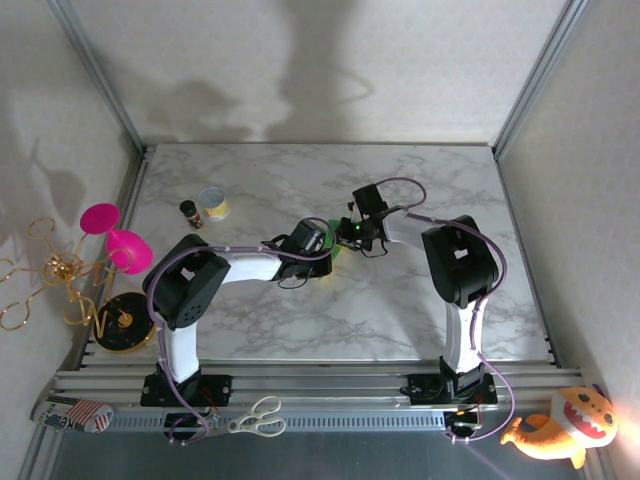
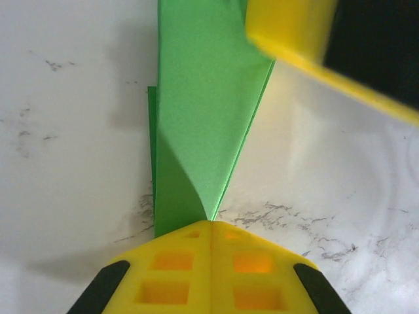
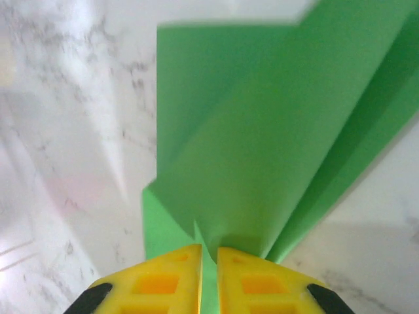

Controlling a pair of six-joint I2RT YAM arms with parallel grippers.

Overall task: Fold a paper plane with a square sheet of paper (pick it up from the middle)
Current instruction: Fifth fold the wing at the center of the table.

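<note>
The bright-green paper (image 2: 203, 98) is folded into several layers with long creases and narrows to a point at my left gripper (image 2: 211, 226), which is shut on that tip. In the right wrist view the folded paper (image 3: 262, 131) fans upward from my right gripper (image 3: 208, 252), whose yellow fingers are slightly open, with green paper showing between them. From above, both grippers meet at the table's middle: the left gripper (image 1: 318, 240) and the right gripper (image 1: 345, 235) almost touch, with a sliver of green paper (image 1: 334, 251) showing under them. A yellow finger (image 2: 294, 33) of the right gripper sits above the paper.
On the marble table (image 1: 400, 310), a tin can (image 1: 212, 204) and a small dark bottle (image 1: 189, 212) stand at the back left. Pink cups (image 1: 115, 240) sit off the left edge, and a yellow-black disc (image 1: 122, 322) sits on the table's front left corner. Scissors (image 1: 255, 417) and a plush shark (image 1: 565, 425) lie by the front rail.
</note>
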